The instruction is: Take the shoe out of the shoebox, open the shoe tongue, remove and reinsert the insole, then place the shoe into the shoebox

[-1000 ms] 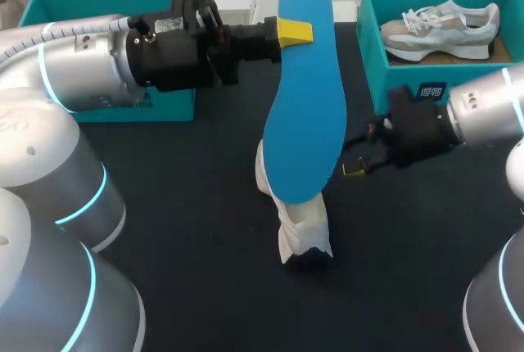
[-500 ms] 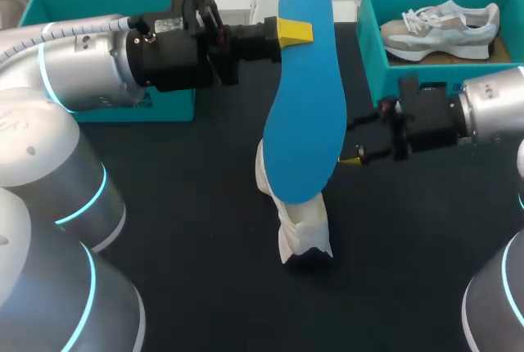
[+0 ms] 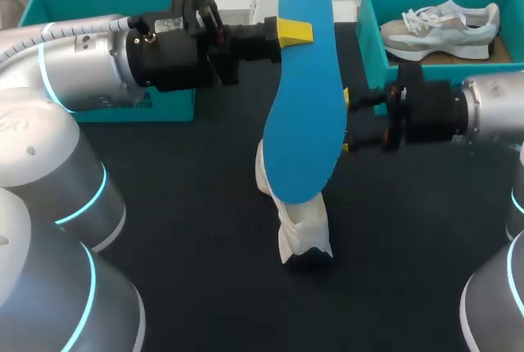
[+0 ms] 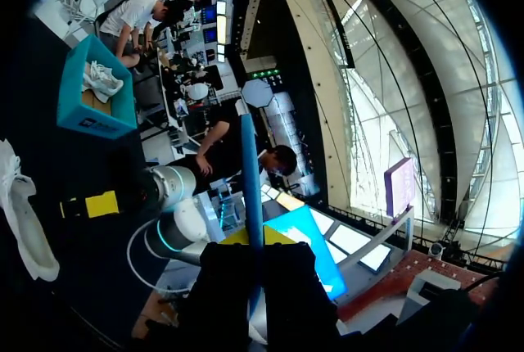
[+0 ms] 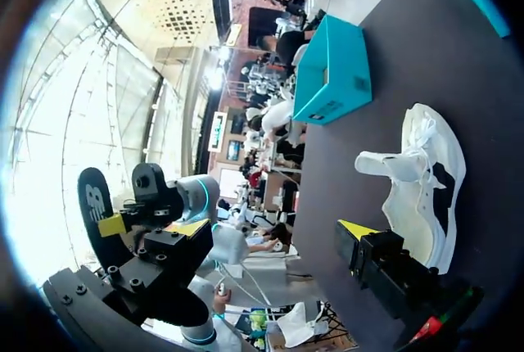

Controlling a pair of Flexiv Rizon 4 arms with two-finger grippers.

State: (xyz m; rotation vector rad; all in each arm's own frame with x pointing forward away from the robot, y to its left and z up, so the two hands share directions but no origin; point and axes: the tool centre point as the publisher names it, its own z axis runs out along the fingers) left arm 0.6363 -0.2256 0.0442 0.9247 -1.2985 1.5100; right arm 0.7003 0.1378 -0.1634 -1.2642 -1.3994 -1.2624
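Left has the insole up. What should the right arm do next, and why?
Probably ease the right gripper slightly inward and close on the insole: its fingers stand open at the insole's edge, while the left gripper holds it above the shoe.

Looks bright and evenly lit from overhead in the head view. Shows almost no shadow on the black table (image 3: 205, 229) beneath the left pincer (image 3: 293, 31) and right pincer (image 3: 345, 121). Catches a mild sheen on the grey arm shells (image 3: 74, 82) behind them. In both wrist views, glares white from a glazed roof (image 4: 409, 82) far ahead of each pincer, leaving the table dark by contrast.
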